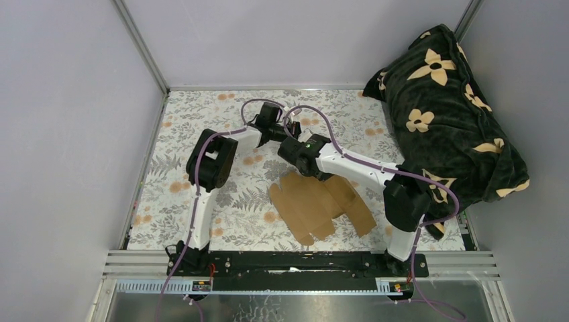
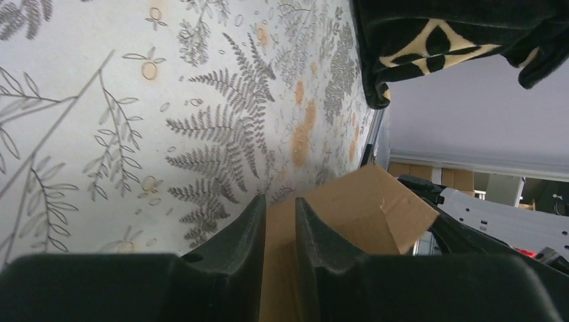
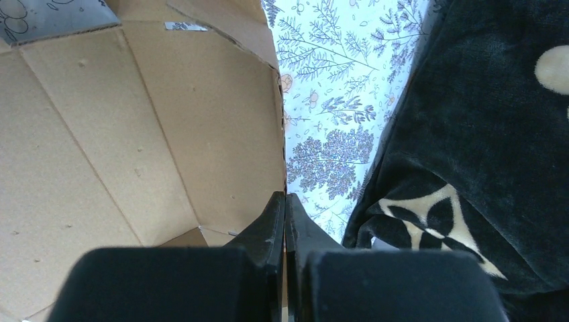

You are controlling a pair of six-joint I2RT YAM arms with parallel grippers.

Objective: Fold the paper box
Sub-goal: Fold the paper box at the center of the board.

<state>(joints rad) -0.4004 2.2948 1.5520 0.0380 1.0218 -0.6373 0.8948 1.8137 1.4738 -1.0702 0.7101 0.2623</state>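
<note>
The creased brown paper box (image 1: 322,204) is lying mostly flat. The left gripper (image 2: 278,204) is standing slightly spread astride its flap, the right gripper (image 3: 285,198) pressing together, perhaps nipping an edge. A blanket (image 1: 456,121) is crowding three o'clock.

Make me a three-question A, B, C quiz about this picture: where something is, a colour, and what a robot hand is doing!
1. Where is the black fuzzy blanket with cream flowers?
A. on the right side
B. on the left side
C. under the cardboard

2. What colour is the flat cardboard paper box?
A. green
B. brown
C. pink

3. The black fingers of the right gripper are:
A. spread wide
B. pressed together
C. gripping the blanket

Answers: 1 A, it is heaped at the right edge; 2 B, it is plain brown throughout; 3 B, no gap shows between them.
</note>
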